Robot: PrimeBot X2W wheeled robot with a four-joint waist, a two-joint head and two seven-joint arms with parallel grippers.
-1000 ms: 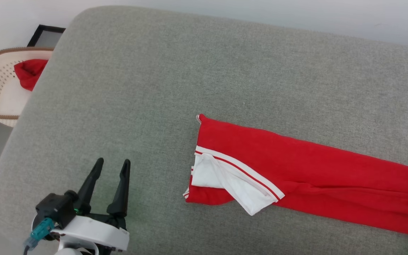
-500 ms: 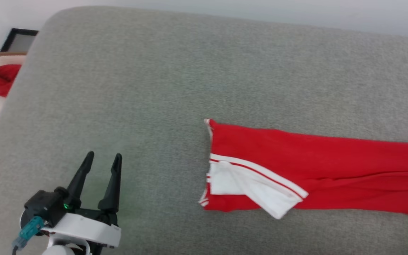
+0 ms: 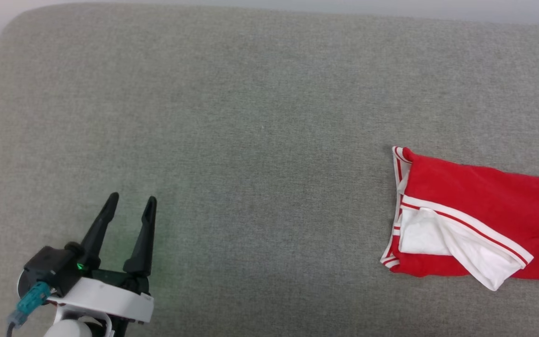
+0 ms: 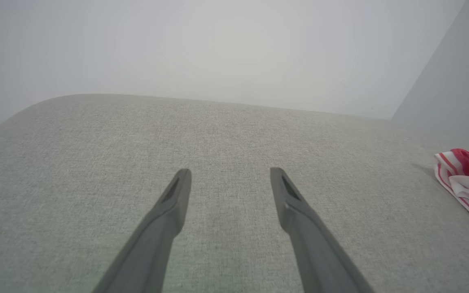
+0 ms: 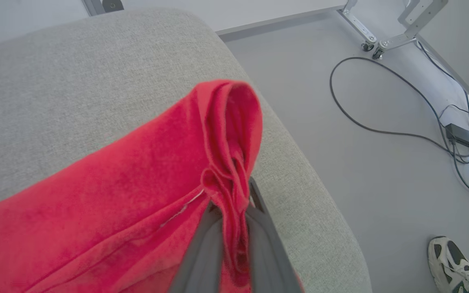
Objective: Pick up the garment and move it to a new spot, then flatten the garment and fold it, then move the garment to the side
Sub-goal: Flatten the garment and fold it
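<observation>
The right pincer (image 5: 231, 195) is pinching, almost closed, a bunched red fold of the garment (image 5: 136, 195) near the rounded corner of the grey cushion (image 5: 55, 81), and a person's shoe (image 5: 448, 258) is standing on the floor (image 5: 320, 142) near some cables (image 5: 381, 131). In the head view the garment (image 3: 475, 201) is lying as a folded band on the right of the cushion (image 3: 251, 117), white sleeve end toward the middle. The left pincer (image 3: 132, 197) is hovering wide open and empty over bare cushion, well apart from the garment.
</observation>
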